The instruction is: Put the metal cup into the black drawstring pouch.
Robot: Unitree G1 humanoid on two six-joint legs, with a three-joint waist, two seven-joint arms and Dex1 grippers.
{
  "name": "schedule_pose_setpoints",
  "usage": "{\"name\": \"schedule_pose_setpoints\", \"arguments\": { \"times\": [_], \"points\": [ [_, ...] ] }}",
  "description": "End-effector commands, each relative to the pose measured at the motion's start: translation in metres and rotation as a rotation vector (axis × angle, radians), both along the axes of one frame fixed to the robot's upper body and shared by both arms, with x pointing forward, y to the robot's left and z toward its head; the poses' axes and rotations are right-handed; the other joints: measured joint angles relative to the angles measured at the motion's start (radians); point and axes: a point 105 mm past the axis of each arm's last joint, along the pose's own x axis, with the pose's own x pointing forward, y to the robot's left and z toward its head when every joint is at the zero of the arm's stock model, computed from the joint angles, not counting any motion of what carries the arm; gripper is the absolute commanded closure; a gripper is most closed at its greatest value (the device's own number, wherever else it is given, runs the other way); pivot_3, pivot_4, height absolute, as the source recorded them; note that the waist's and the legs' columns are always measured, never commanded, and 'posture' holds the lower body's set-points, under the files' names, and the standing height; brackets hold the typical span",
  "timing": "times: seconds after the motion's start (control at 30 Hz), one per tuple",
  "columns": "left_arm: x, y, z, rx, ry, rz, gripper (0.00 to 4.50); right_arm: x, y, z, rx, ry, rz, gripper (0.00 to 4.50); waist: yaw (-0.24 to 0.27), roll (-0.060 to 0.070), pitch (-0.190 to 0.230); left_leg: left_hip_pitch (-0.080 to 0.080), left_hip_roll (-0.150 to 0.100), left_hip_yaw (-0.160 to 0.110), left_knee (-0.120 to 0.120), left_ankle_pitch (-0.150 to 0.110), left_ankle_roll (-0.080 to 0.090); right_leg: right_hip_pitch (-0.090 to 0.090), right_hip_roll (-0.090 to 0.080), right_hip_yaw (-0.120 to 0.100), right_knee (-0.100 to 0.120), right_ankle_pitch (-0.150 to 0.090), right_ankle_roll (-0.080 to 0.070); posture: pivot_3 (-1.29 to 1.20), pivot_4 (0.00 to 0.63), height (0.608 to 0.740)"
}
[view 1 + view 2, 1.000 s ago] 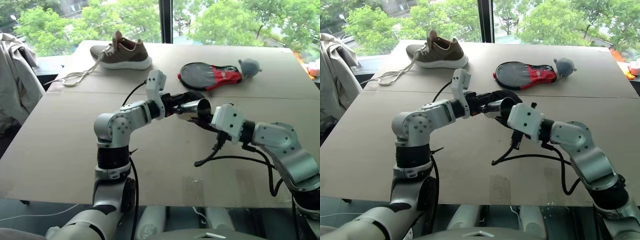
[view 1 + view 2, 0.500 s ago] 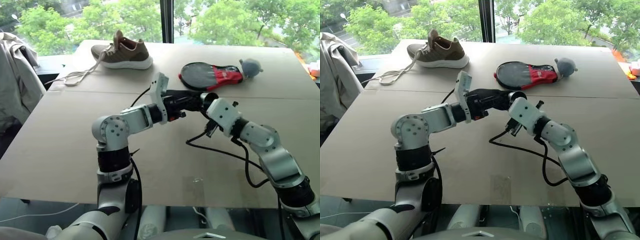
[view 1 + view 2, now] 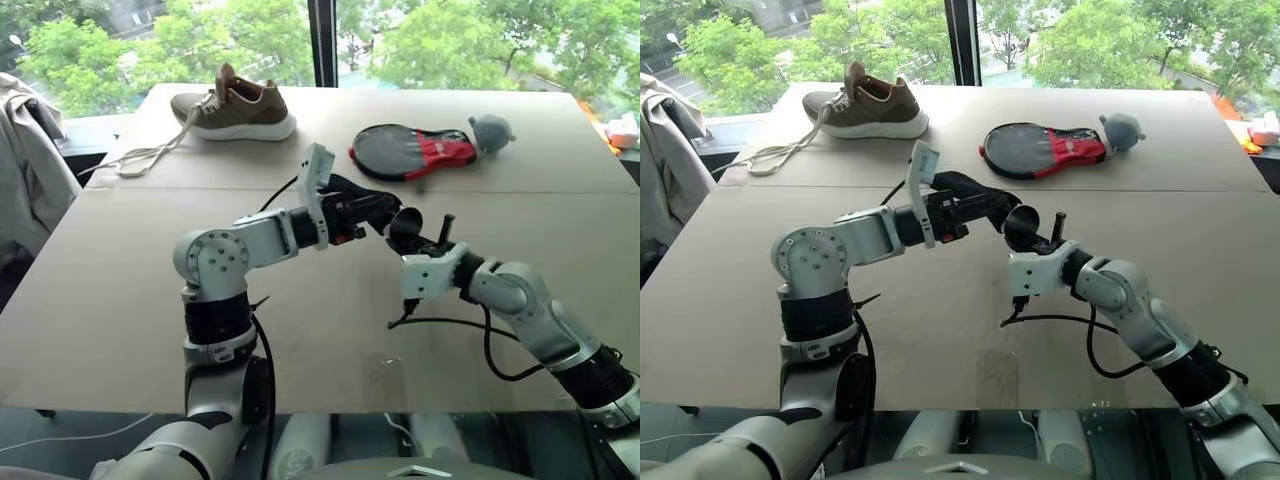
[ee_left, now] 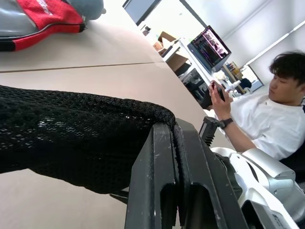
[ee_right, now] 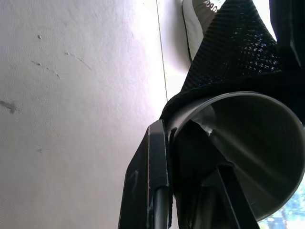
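Above the table's middle, the right gripper is clamped on the rim of the metal cup, one finger inside, its open mouth facing the camera. Just beside it, the left gripper pinches the black drawstring pouch, whose mesh drapes over the cup's far side. Bare table lies all around; shoe and paddle case sit well apart near the far edge.

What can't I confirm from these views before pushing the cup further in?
- Shiny steel metal cup: its base, hidden by the black mesh drawstring pouch.
- Pouch cord and toggle: hidden behind the left end effector.
- Insertion depth: head views too small.
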Motion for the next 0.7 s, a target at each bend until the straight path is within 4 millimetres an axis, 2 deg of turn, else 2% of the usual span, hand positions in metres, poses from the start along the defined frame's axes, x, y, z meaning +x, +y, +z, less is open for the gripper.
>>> {"name": "schedule_pose_setpoints", "arguments": {
  "times": [0.03,0.1,0.2,0.3,0.37,0.5,0.7],
  "points": [
    [-0.016,-0.009,0.018,-0.054,-0.078,-0.100,4.50,0.002,0.007,0.001,-0.042,-0.061,0.031,4.44,0.000,0.000,0.000,0.000,0.000,0.000,0.000,0.000,0.000,0.000,0.000,0.000,0.000,0.000,0.000,0.00,0.150,0.740],
    [-0.023,-0.010,0.017,-0.057,-0.081,-0.138,4.50,0.006,0.010,0.008,0.105,-0.022,-0.007,4.44,0.000,0.000,0.000,0.000,0.000,0.000,0.000,0.000,0.000,0.000,0.000,0.000,0.000,0.000,0.000,0.00,0.150,0.740],
    [-0.027,-0.006,0.014,-0.052,-0.085,-0.152,4.50,0.012,0.006,0.026,0.580,0.173,-0.103,4.44,0.001,-0.001,0.000,0.000,0.001,-0.001,-0.002,0.000,-0.001,0.000,0.000,0.000,-0.001,0.000,0.000,0.00,0.150,0.740],
    [-0.025,0.003,0.009,-0.039,-0.090,-0.122,4.50,0.008,-0.004,0.034,1.110,0.531,-0.084,4.44,0.005,0.000,0.000,0.000,0.002,-0.002,-0.004,0.000,-0.001,-0.001,-0.001,0.001,0.000,0.000,-0.001,0.00,0.150,0.740],
    [-0.022,0.009,0.005,-0.024,-0.099,-0.101,4.50,0.002,-0.009,0.039,1.359,0.745,-0.033,4.44,0.004,0.000,0.001,0.000,0.002,-0.002,-0.004,0.000,-0.001,-0.001,-0.001,0.001,0.000,0.000,-0.001,0.00,0.150,0.740],
    [-0.022,0.015,0.003,-0.040,-0.097,-0.107,4.50,-0.003,-0.016,0.049,1.635,1.031,0.061,4.44,0.003,0.001,0.001,0.000,0.002,-0.002,-0.004,-0.002,0.004,-0.001,-0.002,0.001,0.000,0.000,-0.001,0.00,0.150,0.740],
    [-0.027,0.016,0.005,-0.069,-0.120,-0.149,4.50,-0.010,-0.013,0.059,1.908,1.416,0.210,4.44,-0.001,0.001,0.001,0.002,0.003,-0.002,-0.006,-0.002,0.004,-0.002,0.001,0.001,0.001,0.000,-0.004,0.00,0.150,0.740]
  ]
}}
